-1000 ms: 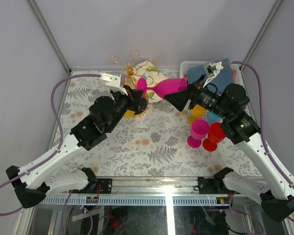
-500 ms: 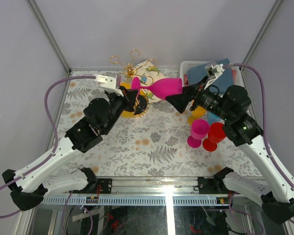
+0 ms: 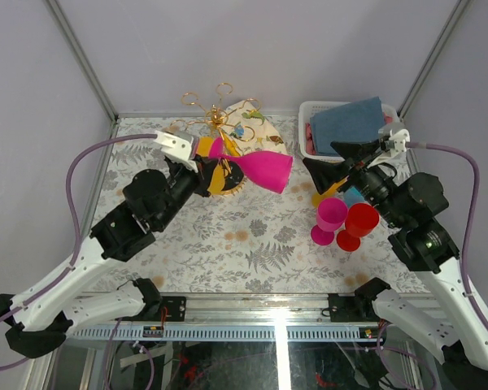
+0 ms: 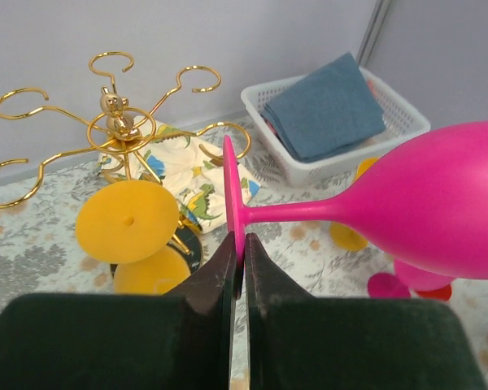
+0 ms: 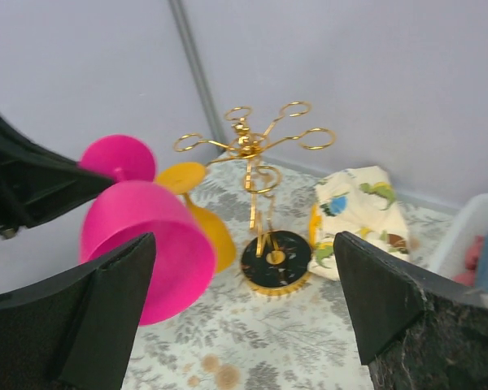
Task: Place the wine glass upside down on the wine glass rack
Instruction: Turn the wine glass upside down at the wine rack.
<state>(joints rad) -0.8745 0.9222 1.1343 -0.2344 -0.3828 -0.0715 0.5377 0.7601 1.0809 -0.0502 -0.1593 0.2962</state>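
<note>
A pink wine glass (image 3: 264, 169) lies sideways in the air, bowl pointing right. My left gripper (image 3: 205, 154) is shut on the rim of its foot. In the left wrist view the gripper (image 4: 238, 244) pinches the foot (image 4: 231, 191) edge-on, and the bowl (image 4: 439, 203) reaches right. The gold wine glass rack (image 3: 215, 114) stands just behind and left of the foot, with a yellow glass (image 4: 126, 219) hanging upside down on it. My right gripper (image 3: 329, 165) stands open and empty to the right of the bowl, apart from it. Its wrist view shows the gripper (image 5: 242, 240), the rack (image 5: 248, 146) and the pink bowl (image 5: 142, 244).
A white basket (image 3: 309, 110) holding a blue cloth (image 3: 350, 126) sits at the back right. A dinosaur-print cloth (image 3: 252, 122) lies behind the rack. A pink glass (image 3: 329, 215) and a red glass (image 3: 359, 219) stand under the right arm, with more glasses behind them.
My right gripper has let go of the pink bowl, opened wide and drawn back to the right. The left arm now holds the glass alone, its bowl lower and further left.
</note>
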